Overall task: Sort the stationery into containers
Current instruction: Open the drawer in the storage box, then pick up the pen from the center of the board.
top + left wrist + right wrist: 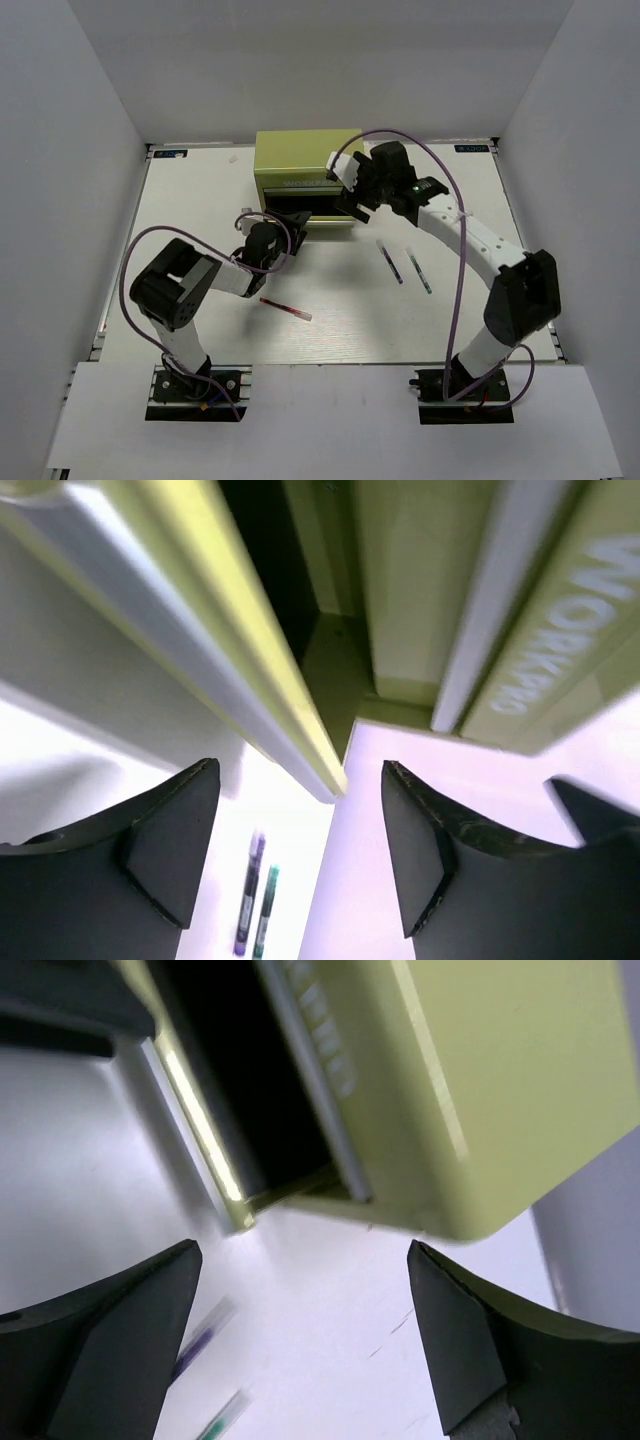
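Note:
The yellow-green cabinet [298, 160] stands at the back middle, its lower drawer [325, 217] pulled out with a dark inside. My left gripper [292, 222] is open and empty at the drawer's left front corner; the drawer front [255, 685] crosses the upper left of its wrist view. My right gripper [356, 200] is open and empty at the drawer's right end, beside the cabinet [480, 1080]. A thin red pen [286, 309] lies near my left arm. Two thin dark pens, one purple [389, 261] and one green [419, 270], lie right of centre. The orange-capped, light blue and pale green markers are out of view.
White walls close in the table [200, 200] on three sides. The upper drawer front [560, 630] reads WORKPRO and is shut. The two dark pens also show in the left wrist view [250, 895] and, blurred, in the right wrist view [200, 1335].

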You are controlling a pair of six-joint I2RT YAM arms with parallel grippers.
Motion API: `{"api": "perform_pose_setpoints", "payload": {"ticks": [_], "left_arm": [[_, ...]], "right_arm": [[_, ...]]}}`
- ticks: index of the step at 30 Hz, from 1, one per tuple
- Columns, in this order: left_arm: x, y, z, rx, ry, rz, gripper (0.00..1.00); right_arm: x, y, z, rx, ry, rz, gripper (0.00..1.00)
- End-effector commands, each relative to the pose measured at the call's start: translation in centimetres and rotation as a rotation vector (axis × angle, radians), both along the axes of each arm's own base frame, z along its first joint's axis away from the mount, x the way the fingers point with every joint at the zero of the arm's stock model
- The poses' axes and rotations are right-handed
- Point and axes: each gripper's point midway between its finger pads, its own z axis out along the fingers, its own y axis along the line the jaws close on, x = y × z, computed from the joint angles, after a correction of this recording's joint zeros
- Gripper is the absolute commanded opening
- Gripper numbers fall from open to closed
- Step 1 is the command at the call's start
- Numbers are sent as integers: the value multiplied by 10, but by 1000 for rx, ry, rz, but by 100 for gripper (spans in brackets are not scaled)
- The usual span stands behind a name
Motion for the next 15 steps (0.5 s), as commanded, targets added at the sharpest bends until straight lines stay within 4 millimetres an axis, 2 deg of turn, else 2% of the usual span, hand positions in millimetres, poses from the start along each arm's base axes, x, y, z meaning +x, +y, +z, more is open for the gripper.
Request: {"api": "perform_pose_setpoints", "payload": {"ticks": [1,2,4,5,6,7,8,9,10,11,12,13,14,15], "left_arm": [[-9,-5,18,49,3,-71,79],[-17,-7,10,64,48,-101,79],[-20,-8,22,93,44,-141,79],[-26,-11,23,112,52,-180,79],[-33,-8,14,170,102,-204,79],[-41,-10,18,190,102,-230,79],[-47,-12,21,203,110,-264,79],[-59,-6,6,256,170,-292,79],[-65,-2,12,271,173,-298,80],[-78,4,2,308,231,-319,80],[-84,8,1,331,245,-329,80],[-90,12,0,360,254,-343,80],[-95,15,7,376,241,-352,80],[-104,22,2,437,268,-383,80]], "right_arm": [[-36,-16,-12,10,93,-9,90],[-43,-21,-2,26,74,-13,90],[-50,-30,-7,35,98,-43,88],[-61,-41,-20,26,131,-61,83],[-63,-51,-29,22,160,-94,81],[-70,-57,-39,19,189,-118,78],[-74,-64,-51,16,226,-148,71],[-76,-81,-62,6,268,-196,67],[-79,-84,-67,9,293,-207,62],[-82,-95,-75,25,345,-259,52],[-85,-100,-81,26,372,-272,47],[-90,-103,-86,20,402,-285,43],[-89,-111,-90,35,428,-331,40],[-93,-119,-98,28,460,-357,38]]}}
